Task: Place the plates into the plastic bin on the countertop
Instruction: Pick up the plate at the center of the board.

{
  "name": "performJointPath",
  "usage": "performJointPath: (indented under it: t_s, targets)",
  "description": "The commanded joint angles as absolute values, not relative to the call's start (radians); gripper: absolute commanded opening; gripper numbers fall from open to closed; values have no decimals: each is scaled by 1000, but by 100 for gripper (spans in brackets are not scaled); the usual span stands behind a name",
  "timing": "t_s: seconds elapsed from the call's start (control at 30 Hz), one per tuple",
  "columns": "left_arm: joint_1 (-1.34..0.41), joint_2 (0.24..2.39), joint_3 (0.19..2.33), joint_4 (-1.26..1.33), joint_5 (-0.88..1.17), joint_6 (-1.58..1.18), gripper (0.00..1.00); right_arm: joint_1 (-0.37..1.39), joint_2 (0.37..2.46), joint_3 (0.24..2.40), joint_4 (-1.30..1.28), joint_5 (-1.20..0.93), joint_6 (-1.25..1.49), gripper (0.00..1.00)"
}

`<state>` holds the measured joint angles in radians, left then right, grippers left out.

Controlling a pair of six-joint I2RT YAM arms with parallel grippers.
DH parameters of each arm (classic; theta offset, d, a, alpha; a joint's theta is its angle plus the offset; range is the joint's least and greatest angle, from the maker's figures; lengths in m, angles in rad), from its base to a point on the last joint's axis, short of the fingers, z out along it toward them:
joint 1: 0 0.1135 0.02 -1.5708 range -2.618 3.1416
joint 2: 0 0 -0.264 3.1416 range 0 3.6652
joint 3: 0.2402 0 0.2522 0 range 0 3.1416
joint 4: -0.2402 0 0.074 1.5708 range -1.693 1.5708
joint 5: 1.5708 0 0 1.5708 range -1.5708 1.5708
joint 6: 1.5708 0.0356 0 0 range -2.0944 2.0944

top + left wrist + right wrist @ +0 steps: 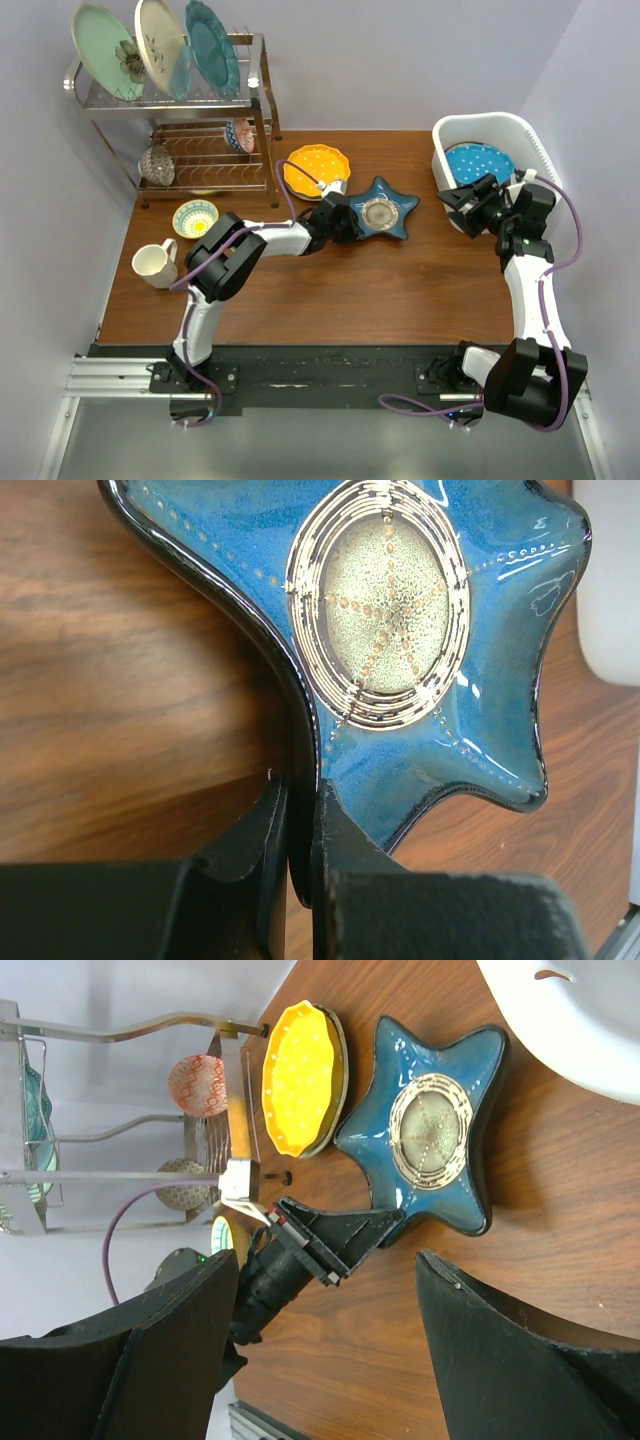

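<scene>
The blue star-shaped plate (388, 210) (432, 1130) lies on the wooden countertop. My left gripper (345, 216) (300, 815) is shut on the rim of its near-left arm, one finger above and one below the plate (400, 600). Just left of it lies a yellow scalloped plate (316, 170) (300, 1078). The white plastic bin (522, 132) (570, 1030) stands at the far right and holds a blue dotted plate (478, 163). My right gripper (465, 205) (328, 1260) hovers open by the bin's front-left side, with nothing between its fingers.
A chrome wire rack (255, 95) at the back left carries three large upright plates and two small bowls (238, 135). In front of it are a patterned bowl (195, 217) and a white mug (152, 264). The table's right edge runs just past the bin.
</scene>
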<state>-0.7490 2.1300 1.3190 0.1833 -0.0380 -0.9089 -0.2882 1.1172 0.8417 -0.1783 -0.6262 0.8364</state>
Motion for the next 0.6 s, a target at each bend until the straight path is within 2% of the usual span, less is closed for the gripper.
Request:
performJointPath:
  t_s: [0.0, 0.57]
  targets:
    - [-750, 2042, 1295, 215, -69, -900, 0, -287, 1124, 831, -132, -664, 834, 75]
    - [-752, 1844, 1200, 261, -38, -865, 0, -287, 1127, 813, -126, -666, 831, 79]
